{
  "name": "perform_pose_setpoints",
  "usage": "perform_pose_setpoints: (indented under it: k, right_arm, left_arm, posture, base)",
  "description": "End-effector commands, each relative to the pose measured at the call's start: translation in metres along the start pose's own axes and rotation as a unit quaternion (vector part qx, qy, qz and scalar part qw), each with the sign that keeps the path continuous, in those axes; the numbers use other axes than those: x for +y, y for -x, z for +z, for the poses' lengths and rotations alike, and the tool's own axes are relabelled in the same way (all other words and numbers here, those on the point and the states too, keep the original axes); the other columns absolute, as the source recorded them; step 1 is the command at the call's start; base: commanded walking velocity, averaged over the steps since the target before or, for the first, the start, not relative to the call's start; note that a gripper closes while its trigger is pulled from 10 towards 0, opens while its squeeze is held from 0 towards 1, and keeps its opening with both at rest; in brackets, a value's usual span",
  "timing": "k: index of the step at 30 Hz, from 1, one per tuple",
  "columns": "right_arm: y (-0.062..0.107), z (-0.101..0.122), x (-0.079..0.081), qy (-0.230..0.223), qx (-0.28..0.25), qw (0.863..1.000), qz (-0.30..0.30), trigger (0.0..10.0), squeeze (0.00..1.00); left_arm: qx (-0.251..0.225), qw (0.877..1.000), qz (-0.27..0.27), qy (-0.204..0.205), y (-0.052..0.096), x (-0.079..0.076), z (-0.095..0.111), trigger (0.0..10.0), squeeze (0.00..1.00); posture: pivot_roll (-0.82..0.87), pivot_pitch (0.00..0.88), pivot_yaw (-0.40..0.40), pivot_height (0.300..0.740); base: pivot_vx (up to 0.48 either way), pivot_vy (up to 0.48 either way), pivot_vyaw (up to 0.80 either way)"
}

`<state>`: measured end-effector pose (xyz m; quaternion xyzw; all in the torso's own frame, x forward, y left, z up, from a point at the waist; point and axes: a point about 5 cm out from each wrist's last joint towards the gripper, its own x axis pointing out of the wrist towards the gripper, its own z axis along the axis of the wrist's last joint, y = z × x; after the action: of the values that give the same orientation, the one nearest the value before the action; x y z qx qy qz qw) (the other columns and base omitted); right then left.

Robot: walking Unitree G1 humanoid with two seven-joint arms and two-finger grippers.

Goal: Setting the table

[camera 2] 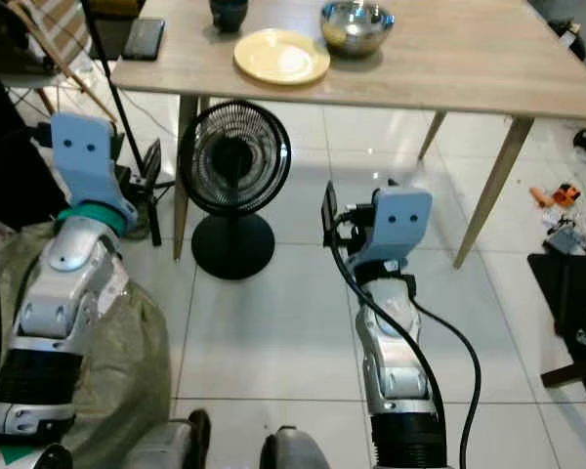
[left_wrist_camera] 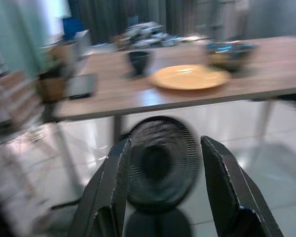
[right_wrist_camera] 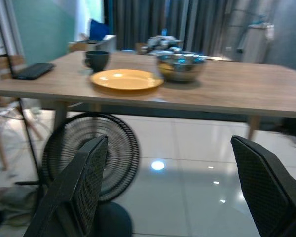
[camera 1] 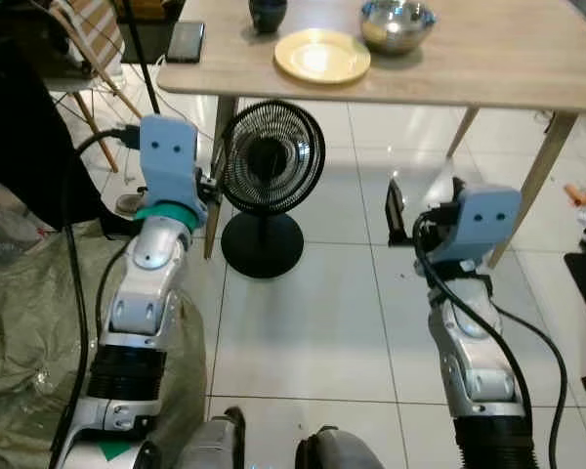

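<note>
Ahead, a wooden table [camera 1: 488, 59] with a yellow plate [camera 1: 322, 56], a shiny bowl [camera 1: 397, 23] and a dark cup [camera 1: 268, 14] on top. Below, a black fan [camera 1: 269, 186]. Left gripper [left_wrist_camera: 163, 173] open, empty. Right gripper [right_wrist_camera: 172, 182] open, empty.

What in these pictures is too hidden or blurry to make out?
- Cup: top cut off by the edge of the left eye view.
- Bowl: its contents too small to identify in the right wrist view.
- Fan: blurred in the left wrist view, partly behind the left end effector.
- Clutter beyond the table: blurred in the wrist views.
</note>
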<state>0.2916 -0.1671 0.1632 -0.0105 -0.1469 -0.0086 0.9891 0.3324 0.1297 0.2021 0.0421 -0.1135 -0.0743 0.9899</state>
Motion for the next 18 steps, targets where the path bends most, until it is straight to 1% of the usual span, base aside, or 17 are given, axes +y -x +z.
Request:
perform_pose_setpoints:
  k: [1,18]
  right_arm:
    - [0.0024,-0.0020,-0.0009,0.002,0.005,1.000,-0.002,10.0,0.00]
    - [0.0034,-0.0029,-0.0010,0.002,0.007,1.000,-0.003,10.0,0.00]
  left_arm:
    - [0.009,1.000,0.004,-0.005,0.0015,0.0024,-0.0037,10.0,0.00]
    - [0.010,1.000,0.003,-0.004,0.0018,0.0021,-0.0040,10.0,0.00]
  posture:
    - [-0.01,0.023,-0.001,0.740]
    - [-0.01,0.028,-0.002,0.740]
  base:
    - [-0.289,0.000,0.00]
    - [-0.289,0.000,0.00]
